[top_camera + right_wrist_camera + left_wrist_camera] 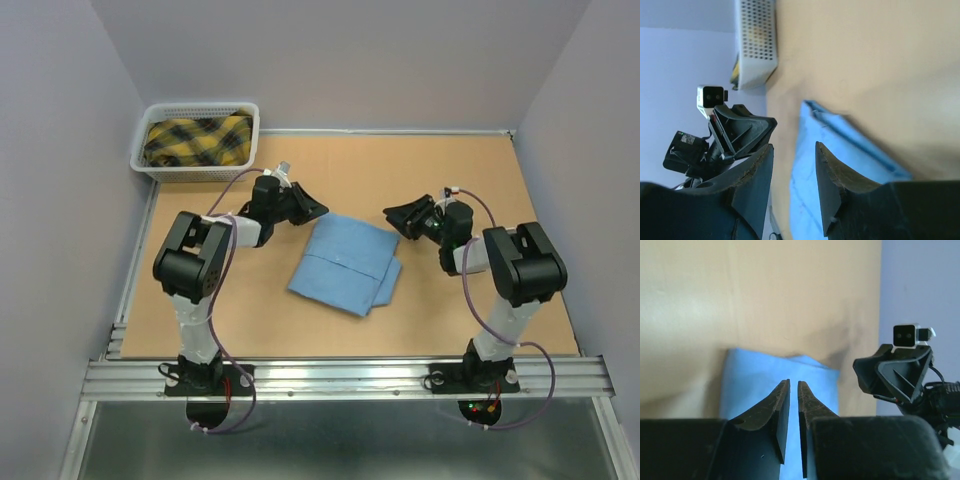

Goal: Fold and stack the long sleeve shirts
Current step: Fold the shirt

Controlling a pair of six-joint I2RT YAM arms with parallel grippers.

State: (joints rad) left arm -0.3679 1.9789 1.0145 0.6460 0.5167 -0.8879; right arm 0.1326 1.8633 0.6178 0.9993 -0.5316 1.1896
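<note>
One long sleeve shirt point(345, 262), light blue, lies folded into a rough rectangle in the middle of the tan table. My left gripper point(312, 212) hovers just off its far left corner, pointing at it; the left wrist view shows this gripper point(793, 382) with only a thin slit between its jaws and nothing in it, the shirt point(765, 375) beyond. My right gripper point(397, 218) hovers off the far right corner. In the right wrist view it point(794, 145) stands open and empty, the shirt point(840, 145) underneath.
A white mesh basket point(200, 108) at the back left corner holds a yellow and black plaid cloth point(197, 140). Grey walls close the table on three sides. Bare tabletop point(450, 310) surrounds the shirt.
</note>
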